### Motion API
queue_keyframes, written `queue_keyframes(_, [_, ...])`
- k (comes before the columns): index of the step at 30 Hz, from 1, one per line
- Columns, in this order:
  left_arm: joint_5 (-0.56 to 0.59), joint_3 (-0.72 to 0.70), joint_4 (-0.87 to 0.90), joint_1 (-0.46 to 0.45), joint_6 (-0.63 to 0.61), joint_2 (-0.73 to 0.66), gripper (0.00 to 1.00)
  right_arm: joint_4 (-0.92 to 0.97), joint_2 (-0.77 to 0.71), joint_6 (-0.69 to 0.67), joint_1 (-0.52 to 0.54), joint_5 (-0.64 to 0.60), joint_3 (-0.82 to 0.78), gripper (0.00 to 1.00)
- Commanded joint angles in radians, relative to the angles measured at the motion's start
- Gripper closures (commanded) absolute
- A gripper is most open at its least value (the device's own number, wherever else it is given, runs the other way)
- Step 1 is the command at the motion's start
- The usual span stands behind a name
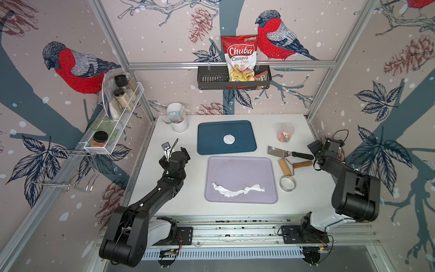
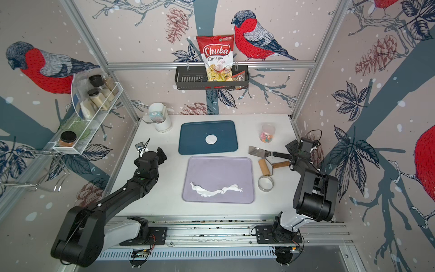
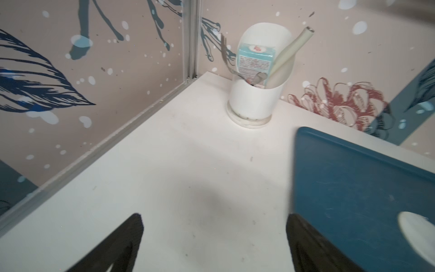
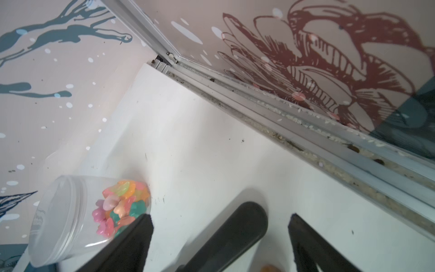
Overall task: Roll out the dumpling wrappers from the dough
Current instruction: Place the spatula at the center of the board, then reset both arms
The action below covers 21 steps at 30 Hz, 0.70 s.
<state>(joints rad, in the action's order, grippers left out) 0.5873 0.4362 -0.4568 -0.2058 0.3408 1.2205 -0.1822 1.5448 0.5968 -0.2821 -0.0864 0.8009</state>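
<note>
While the left fingers (image 3: 127, 242) and right fingers (image 4: 313, 245) both stand wide apart, holding nothing, the dough (image 1: 226, 192) lies between them, nearer the arm bases, its long axis running arm to arm.

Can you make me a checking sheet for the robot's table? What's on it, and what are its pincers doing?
surface: white table, small dark specks.
job's things: one dumpling wrapper on the blue tray; ragged dough strip on the lilac tray; rolling pin, ring cutter and spatula beside it.
clutter: jar of coloured pieces; white holder with a carton.
pincers: left pincer open, empty, over bare table; right pincer open, spatula handle below its jaws, not gripped.
cables: black loop at the right wrist, away from the trays.
surroundings: bird wallpaper; spice rack; chips bag in a wall basket.
</note>
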Motion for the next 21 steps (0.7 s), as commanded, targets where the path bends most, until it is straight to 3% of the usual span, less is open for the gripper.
queue_keyframes(1, [0.026,-0.054,-0.298,0.031,-0.196,0.072,0.04,0.028,-0.044,-0.116,0.086,-0.247,-0.033,0.01])
queue_keyframes(5, [-0.063,-0.133,-0.621,0.038,-0.329,0.205,0.04,-0.140,-0.037,-0.207,0.188,-0.397,-0.146,0.00])
queue_keyframes(6, [-0.064,-0.136,-0.625,0.038,-0.350,0.216,0.04,-0.187,-0.025,-0.231,0.205,-0.420,-0.170,0.00])
queue_keyframes(8, [-0.115,-0.148,-0.675,0.053,-0.362,0.220,0.04,-0.321,0.006,-0.289,0.235,-0.429,-0.217,0.00])
queue_keyframes(10, [-0.229,-0.204,-0.806,0.094,-0.345,0.262,0.03,-0.381,0.030,-0.341,0.273,-0.449,-0.204,0.00])
queue_keyframes(12, [-0.325,-0.251,-0.983,0.122,-0.361,0.349,0.03,-0.478,0.031,-0.360,0.277,-0.392,-0.237,0.00])
queue_keyframes(15, [-0.403,-0.243,-0.870,0.124,-0.373,0.298,0.02,-0.671,-0.002,-0.458,0.322,-0.313,-0.337,0.01])
queue_keyframes(16, [-0.409,-0.255,-0.944,0.123,-0.381,0.317,0.02,-0.750,-0.013,-0.505,0.362,-0.315,-0.382,0.00])
queue_keyframes(17, [-0.384,-0.266,-0.994,0.122,-0.384,0.348,0.02,-0.817,-0.026,-0.547,0.392,-0.316,-0.424,0.00])
queue_keyframes(19, [-0.315,-0.221,-0.850,0.125,-0.343,0.324,0.02,-0.853,-0.040,-0.550,0.401,-0.327,-0.456,0.00])
queue_keyframes(21, [-0.313,-0.208,-0.865,0.148,-0.316,0.331,0.02,-0.869,-0.047,-0.558,0.396,-0.298,-0.467,0.00])
